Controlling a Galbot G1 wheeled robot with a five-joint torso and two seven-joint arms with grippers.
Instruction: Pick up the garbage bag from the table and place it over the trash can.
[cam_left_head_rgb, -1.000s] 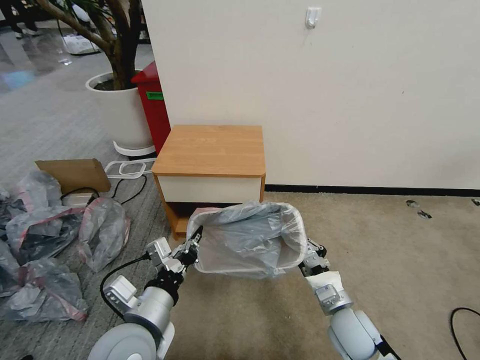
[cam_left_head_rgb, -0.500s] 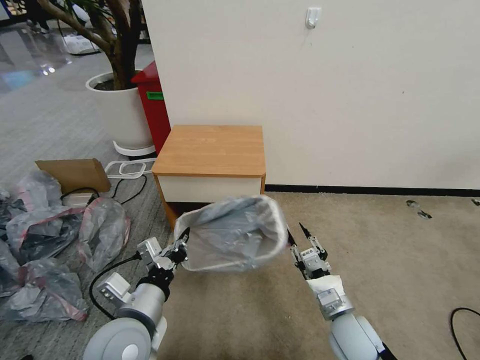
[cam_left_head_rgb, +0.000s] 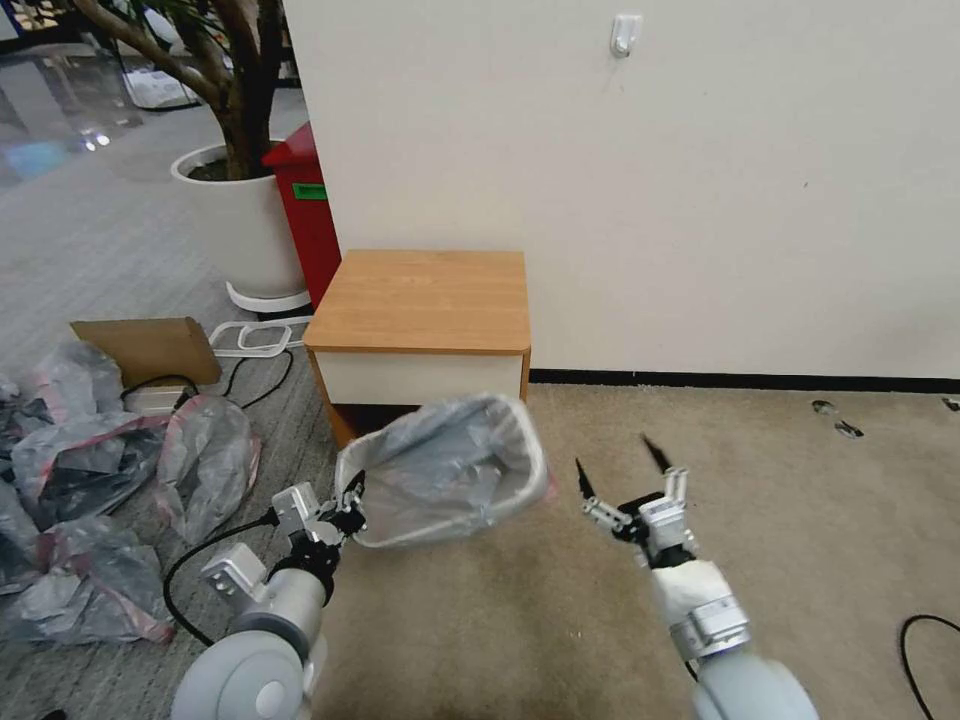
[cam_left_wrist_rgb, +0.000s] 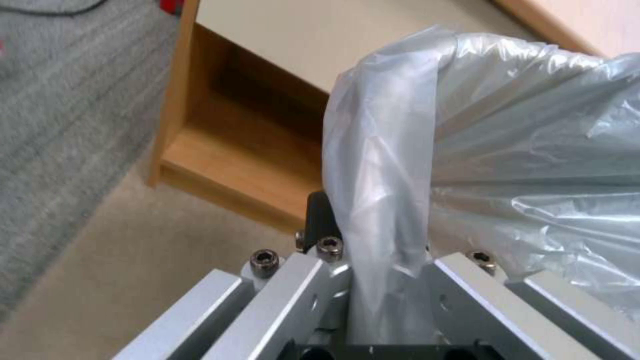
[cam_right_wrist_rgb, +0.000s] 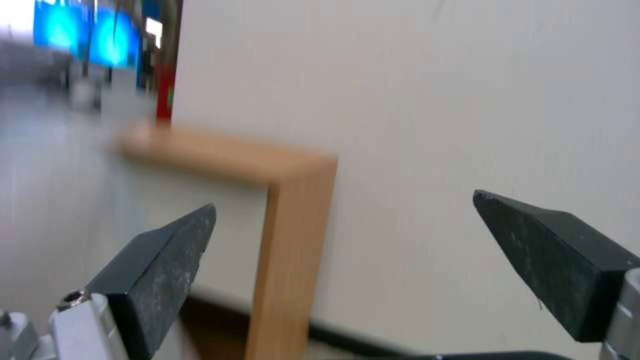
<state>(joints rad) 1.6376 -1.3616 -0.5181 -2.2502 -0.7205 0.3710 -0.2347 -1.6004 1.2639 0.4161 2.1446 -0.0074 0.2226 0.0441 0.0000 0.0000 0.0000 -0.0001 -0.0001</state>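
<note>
Head view shows the garbage bag (cam_left_head_rgb: 455, 460) already pulled over the trash can (cam_left_head_rgb: 400, 535), its thin grey plastic wrapped around the rolled rim and lining the inside, with a small pink-red piece of the band showing at the right corner. The can is tilted, its opening turned up and toward the camera, and it stands off the carpet, in front of the table (cam_left_head_rgb: 425, 300) and lower than the table top. The left gripper (cam_left_head_rgb: 352, 505) has hold of the can at the left side of the rim; from the left wrist view its jaws are closed on the rim with the bag's plastic (cam_left_wrist_rgb: 467, 150) pressed between them, and the open lower shelf of the table (cam_left_wrist_rgb: 220, 165) is seen behind. The right gripper (cam_left_head_rgb: 628, 478) is on the right of the can, apart from it and not touching it, above the beige carpet (cam_left_head_rgb: 800, 520); its two dark fingers (cam_right_wrist_rgb: 160, 265) are spread wide with nothing between them. Behind the table stands the white wall (cam_left_head_rgb: 650, 180). To the left of the table there are a red bin (cam_left_head_rgb: 305, 210) and a big white planter (cam_left_head_rgb: 240, 225), and further left some grey empty bags (cam_left_head_rgb: 90, 490) lie on the floor near a flat cardboard piece (cam_left_head_rgb: 150, 348)
</note>
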